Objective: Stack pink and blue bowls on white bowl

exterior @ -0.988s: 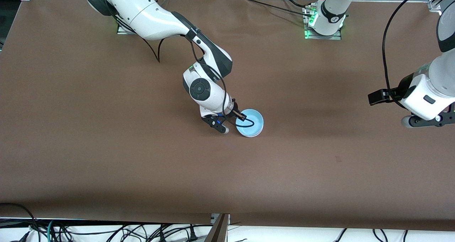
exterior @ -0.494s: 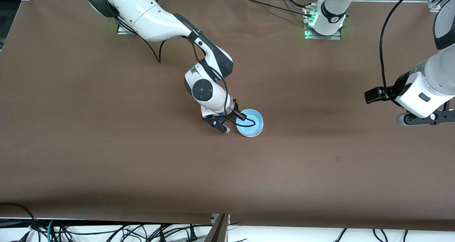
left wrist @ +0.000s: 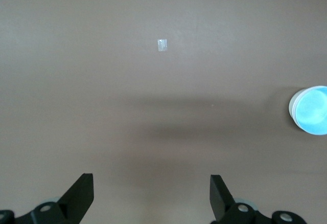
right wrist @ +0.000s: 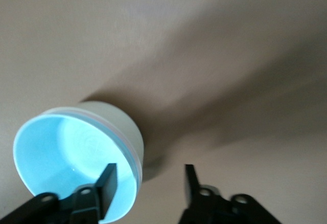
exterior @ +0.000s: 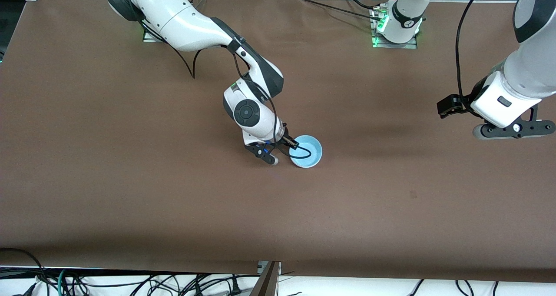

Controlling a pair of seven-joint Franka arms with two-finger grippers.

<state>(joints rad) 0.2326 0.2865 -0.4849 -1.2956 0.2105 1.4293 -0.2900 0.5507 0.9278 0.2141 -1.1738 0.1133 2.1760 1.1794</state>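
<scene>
Front view, hidden parts: right gripper [exterior: 282,150] mostly covered by its own white wrist, only dark finger tips and a looped black cable showing at the rim of the small round light sky blue plastic bowl [exterior: 307,154]; left gripper [exterior: 512,130] seen side-on, fingers hard to make out there.
Stack contents: blue bowl on top; beneath it a small round plain white plastic bowl [right wrist: 115,119], seen in the right wrist view as a pale wall under the blue rim; thin pale line between the two rims, colour too faint to call; pale pink bowl not made out in any view.
Stack position: near the middle of the brown paper-covered table [exterior: 130,178], well apart from the left arm's end.
Right gripper state: jaws parted, straddling the stack's rim, one finger [right wrist: 108,180] inside the blue bowl, the other outside the white wall; contact with the rim not clear; lower part of the gripper cut off by the frame edge.
Left gripper state: spread wide in the left wrist view [left wrist: 151,196], holding nothing, up over bare table toward the left arm's end; stack cut off at the frame edge there.
Small pale square mark [left wrist: 162,45]: on the table cover, nature unclear.
Change from earlier frames: right fingers previously pinched shut on the blue rim, now apart; blue bowl sits lower, less white showing under it; left arm shifted up the front view and slightly toward the table's middle.
</scene>
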